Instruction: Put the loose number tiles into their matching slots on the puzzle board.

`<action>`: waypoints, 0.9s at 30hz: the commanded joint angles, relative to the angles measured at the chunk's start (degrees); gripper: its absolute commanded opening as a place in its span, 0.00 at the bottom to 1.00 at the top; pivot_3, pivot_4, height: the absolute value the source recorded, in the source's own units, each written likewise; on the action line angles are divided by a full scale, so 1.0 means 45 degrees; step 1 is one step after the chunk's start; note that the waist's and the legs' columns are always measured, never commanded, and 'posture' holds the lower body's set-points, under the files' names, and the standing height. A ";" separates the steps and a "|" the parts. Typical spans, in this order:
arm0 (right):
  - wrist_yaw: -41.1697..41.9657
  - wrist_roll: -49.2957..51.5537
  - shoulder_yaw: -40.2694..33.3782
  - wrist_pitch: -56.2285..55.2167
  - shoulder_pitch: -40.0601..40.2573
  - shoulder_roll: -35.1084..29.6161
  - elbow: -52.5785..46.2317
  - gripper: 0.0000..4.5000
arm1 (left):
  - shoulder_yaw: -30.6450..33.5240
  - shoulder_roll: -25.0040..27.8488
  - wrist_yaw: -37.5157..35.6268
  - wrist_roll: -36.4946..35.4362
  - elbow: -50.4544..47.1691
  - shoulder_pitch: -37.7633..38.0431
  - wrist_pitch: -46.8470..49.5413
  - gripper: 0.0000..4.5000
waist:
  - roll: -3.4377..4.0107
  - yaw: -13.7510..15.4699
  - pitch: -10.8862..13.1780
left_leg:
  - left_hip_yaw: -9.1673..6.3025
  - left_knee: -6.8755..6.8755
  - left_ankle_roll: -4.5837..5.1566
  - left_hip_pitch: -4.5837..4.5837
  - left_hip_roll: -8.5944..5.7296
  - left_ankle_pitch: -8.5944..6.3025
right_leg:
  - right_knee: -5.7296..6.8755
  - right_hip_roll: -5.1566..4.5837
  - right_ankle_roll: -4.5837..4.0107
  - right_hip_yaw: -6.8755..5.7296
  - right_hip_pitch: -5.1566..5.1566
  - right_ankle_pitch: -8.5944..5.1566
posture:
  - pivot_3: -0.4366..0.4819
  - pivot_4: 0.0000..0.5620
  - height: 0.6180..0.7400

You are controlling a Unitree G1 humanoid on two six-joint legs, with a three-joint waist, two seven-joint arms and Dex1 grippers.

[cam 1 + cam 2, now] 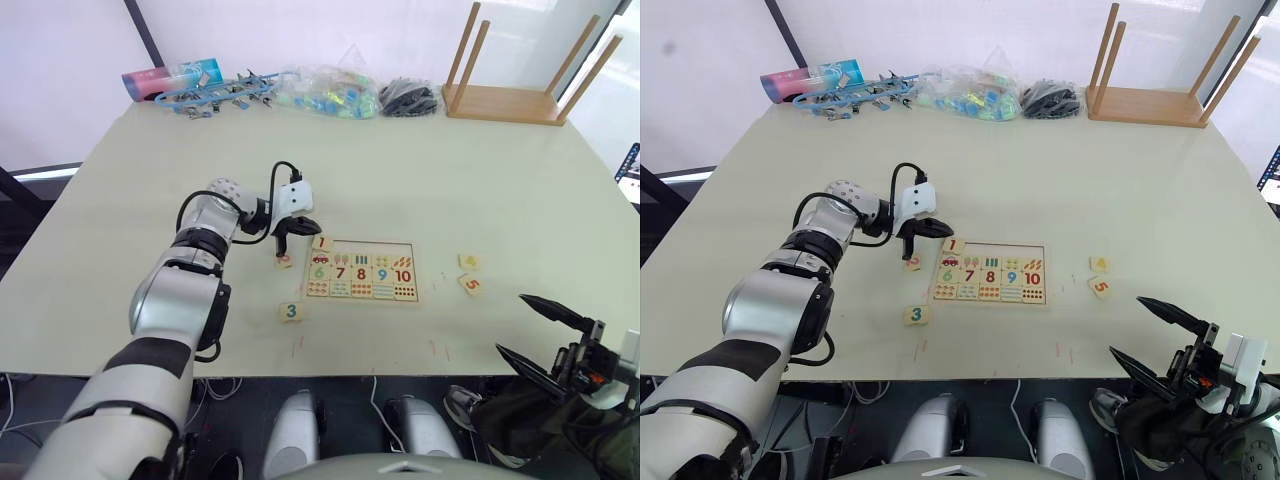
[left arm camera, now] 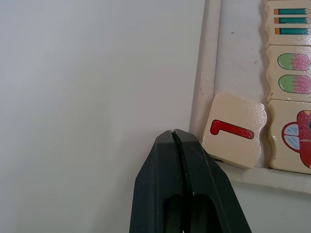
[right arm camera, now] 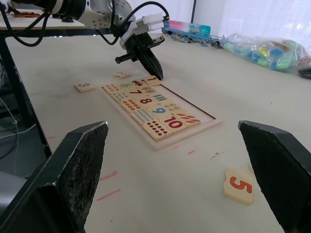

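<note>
Near the middle of the counter point(image 1: 500, 180) lies the puzzle board point(image 1: 361, 270), and everything else can be placed from it. Its three lower rows are filled with picture tiles and the digits 6 to 10, while the top row of slots point(image 1: 375, 248) is bare except at its left end. There the red 1 tile point(image 1: 321, 242) sits askew on the board's top left corner, one edge riding up on the rim rather than flat in the recess.

The left gripper point(image 1: 284, 240) hangs just off that same corner, its two black fingers point(image 2: 182, 189) pressed together with nothing between them, their tips just beside the 1 tile; from the wrist view I cannot tell whether they touch it. Just below those fingertips, left of the board, lies the pink 2 tile point(image 1: 285, 261). The green 3 tile point(image 1: 291, 311) rests flat on the counter off the board's lower left corner.

To the right of the board, well apart from it, the yellow 4 tile point(image 1: 468, 262) and the orange 5 tile point(image 1: 471, 285) lie close together. Further right and nearer the counter's front edge, the right gripper point(image 1: 532, 332) hovers with its fingers point(image 3: 77, 165) spread wide, empty and touching nothing.
</note>
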 commanded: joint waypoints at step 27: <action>-0.0177 0.0187 -0.0319 -0.0110 -0.0041 -0.0070 -0.0306 1.00 | 0.0021 -0.0002 -0.0452 -0.0006 0.0024 0.0090 -0.0333 0.01 | 0.0001 0.0000 -0.0004 | 0.0000 0.0000 0.0000 0.0003 0.0000 0.0000 | 0.0001 0.0000 0.0001 0.0001 0.0003 0.0001 | 0.48 0.27 0.99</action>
